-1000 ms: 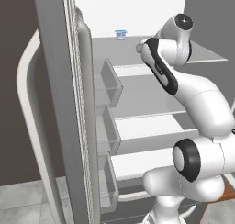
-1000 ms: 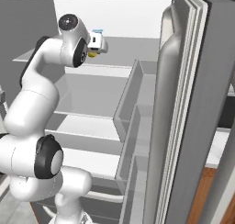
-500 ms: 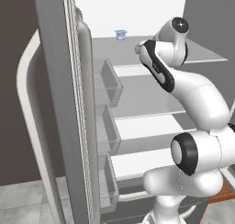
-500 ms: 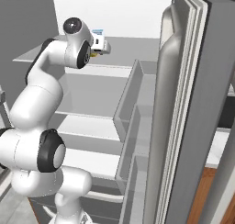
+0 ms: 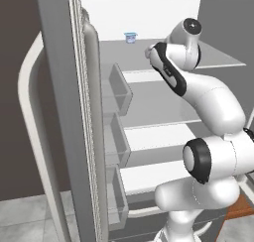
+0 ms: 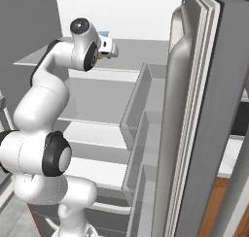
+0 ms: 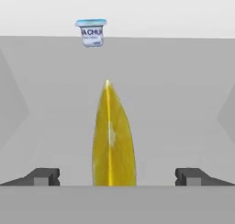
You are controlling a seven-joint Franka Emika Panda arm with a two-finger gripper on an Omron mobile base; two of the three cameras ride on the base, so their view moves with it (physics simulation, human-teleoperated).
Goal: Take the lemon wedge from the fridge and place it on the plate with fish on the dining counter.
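The two-finger dark-tipped gripper point(image 7: 117, 177) stands spread wide and grasps nothing, its tips flanking the bright yellow lemon wedge point(image 7: 112, 138), evidently lined up so closing would pinch its flanks. The wedge lies on the upper shelf of the open grey fridge point(image 5: 69, 112), long axis running away from the hand, tip pointing toward the small pale blue cup point(image 7: 92, 31) at the back.

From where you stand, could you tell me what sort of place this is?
Most likely the inside of an open kitchen fridge: grey shelves under a white back wall, bins on the tall grey door, a small pale blue cup and a bright yellow lemon wedge on a shelf.
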